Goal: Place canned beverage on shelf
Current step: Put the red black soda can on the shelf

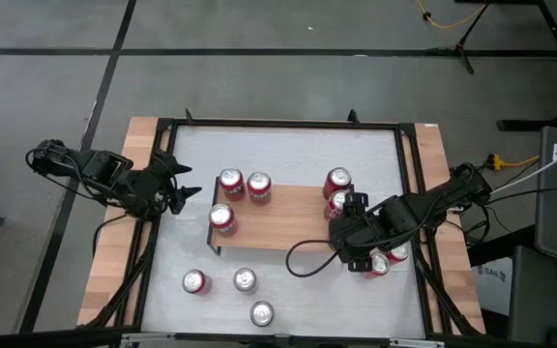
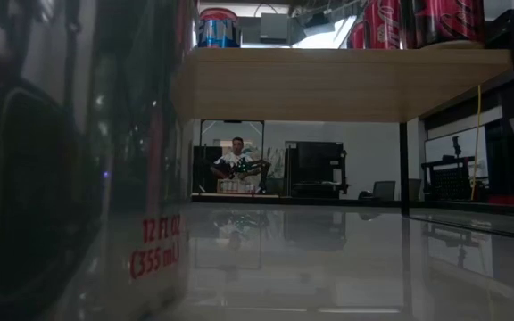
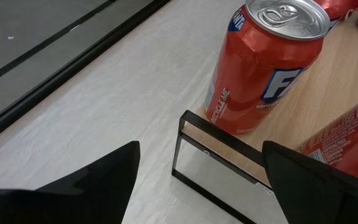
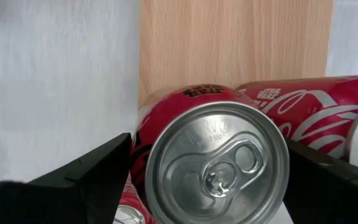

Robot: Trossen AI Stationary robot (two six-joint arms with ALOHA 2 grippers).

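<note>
Right gripper (image 1: 354,253) in the high view sits at the right end of the shelf (image 1: 288,220), by its near corner, with a red can (image 1: 379,263) just behind its fingers on the white table (image 1: 288,290); whether it grips a can cannot be told from above. Two cans (image 1: 337,182) stand on the shelf just ahead of it, three more (image 1: 230,182) at the far left end, and three loose cans (image 1: 245,280) rest on the table to its left. Left gripper (image 1: 184,191) waits off the shelf's left end, fingers spread and holding nothing. Low view: the shelf's plank (image 2: 328,85) spans overhead with can bottoms (image 2: 418,22) on top, and a person (image 2: 236,160) sits far back. Left wrist view: parted dark fingers (image 3: 104,180) frame a shelf corner bearing an orange-red can (image 3: 260,68). Right wrist view: the fingers (image 4: 92,174) bracket a red can (image 4: 216,162) on both sides, its top facing the camera, the plank beyond it.
</note>
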